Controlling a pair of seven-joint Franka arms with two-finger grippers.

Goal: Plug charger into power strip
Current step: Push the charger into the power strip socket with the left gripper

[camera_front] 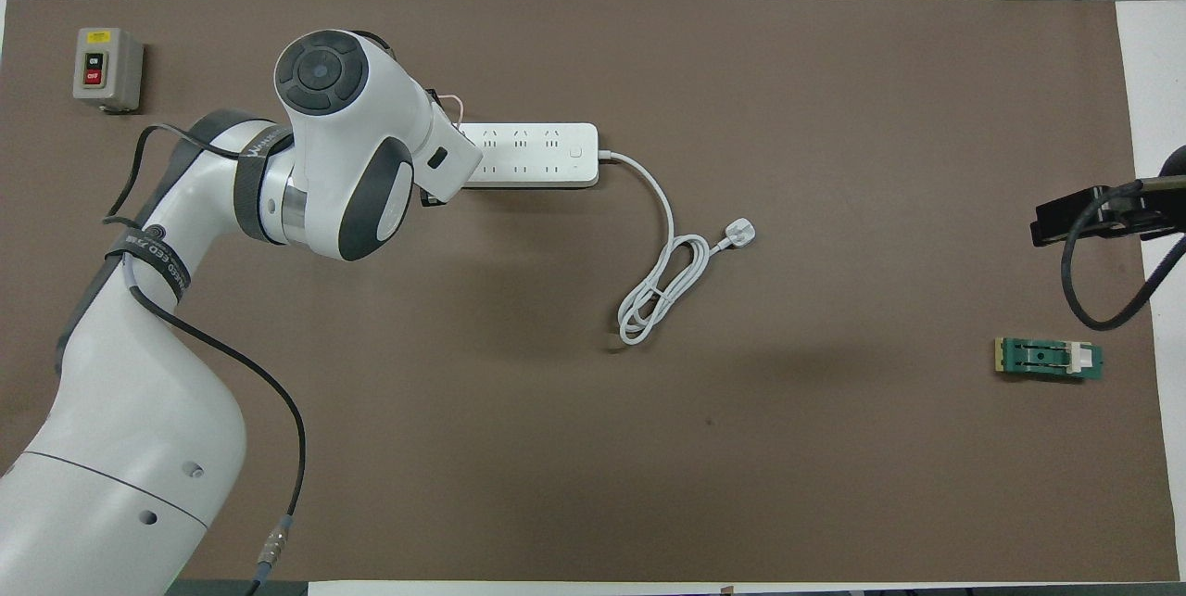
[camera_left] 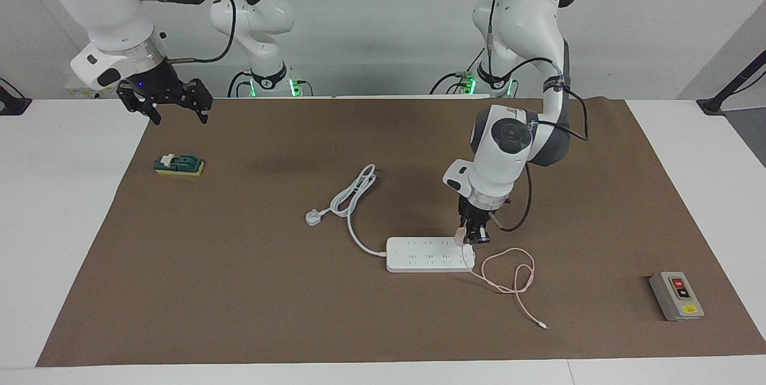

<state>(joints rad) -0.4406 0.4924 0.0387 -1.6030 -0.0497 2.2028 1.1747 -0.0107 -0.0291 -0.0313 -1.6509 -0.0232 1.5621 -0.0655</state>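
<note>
1. Over the power strip's end toward the left arm's side of the table, the left gripper points straight down, closed tight on the charger, a small pale-pink cube at its tips.
2. Charger sits at, or just above, the last sockets in the strip's row nearer the robots. Cannot tell from either view whether the prongs have entered; in the overhead view the wrist hides that end of the strip.
3. Pink cable trails off the strip's end, loops on the brown mat and ends in a tiny white connector farther from the robots.
4. Step in hand, as I judge it: seating the charger in the socket.
5. Next move calls for prongs squared to the slots, then a straight downward press; the strip lies free and could slide or tip.
6. Strip's own white cord and plug lie coiled, nearer the robots.
7. Right gripper, fingers spread and empty, waits above the mat's corner at the right arm's end.
</note>
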